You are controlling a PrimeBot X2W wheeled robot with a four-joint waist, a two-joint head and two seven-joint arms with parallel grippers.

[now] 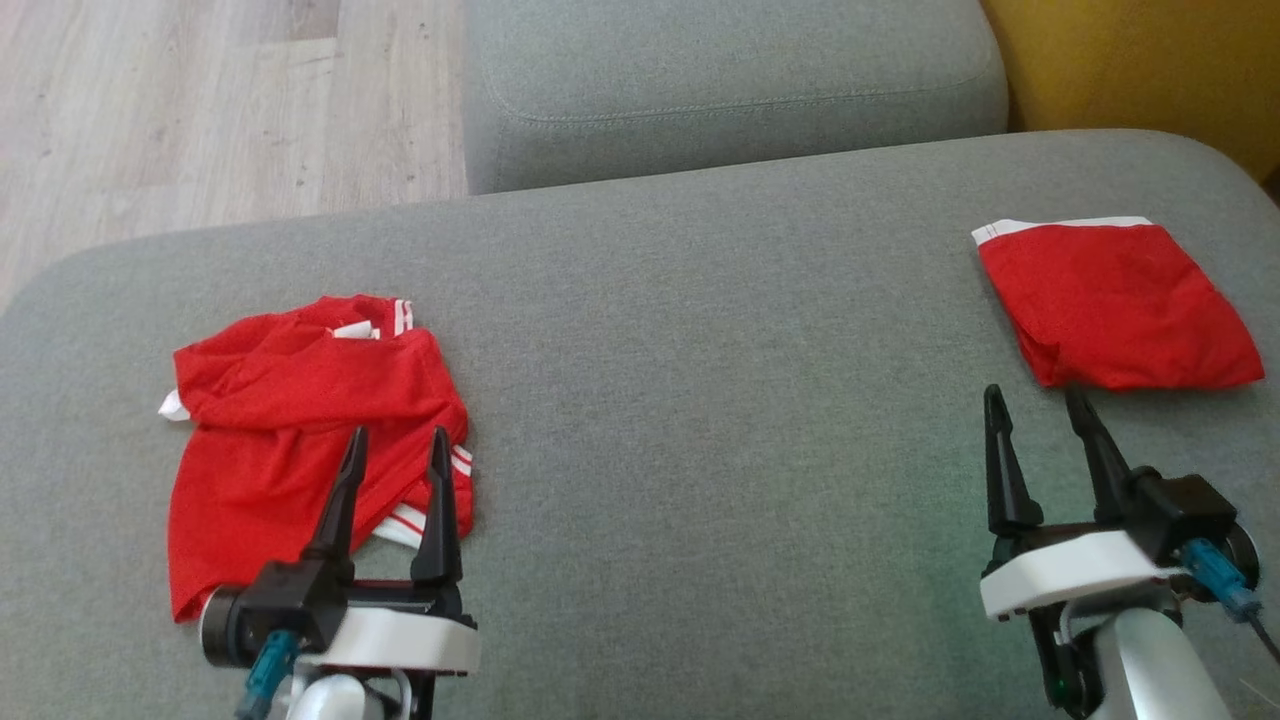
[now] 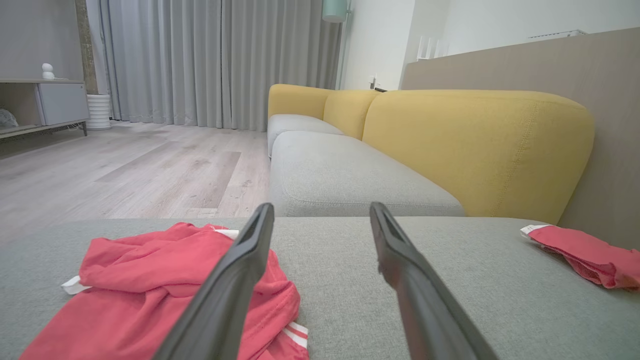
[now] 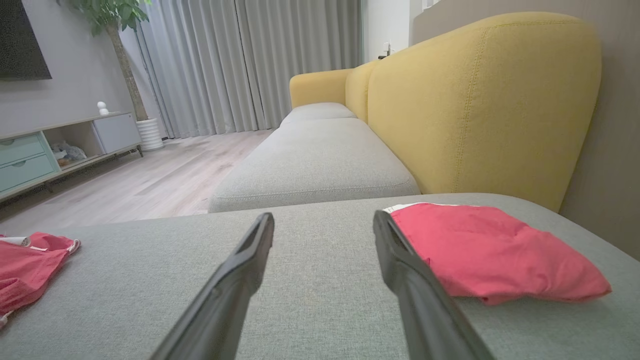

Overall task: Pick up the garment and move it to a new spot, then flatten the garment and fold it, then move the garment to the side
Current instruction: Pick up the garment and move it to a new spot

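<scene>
Below the gaping, empty left claw (image 1: 399, 433) the crumpled garment (image 1: 290, 400) is judged untouched; beyond the equally gaping, empty right claw (image 1: 1033, 393) a folded garment (image 1: 1110, 300) is seen.

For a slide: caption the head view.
Open left gripper over crumpled red garment; open right gripper beside folded red garment, grey cushion beneath.

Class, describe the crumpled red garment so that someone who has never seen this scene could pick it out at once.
Find the big grey cushion in the foreground. On its left side, by the left gripper, lies the crumpled garment, red with white stripes. The folded garment on the right is red too, but lies flat and neat; this one is a rumpled heap.
</scene>
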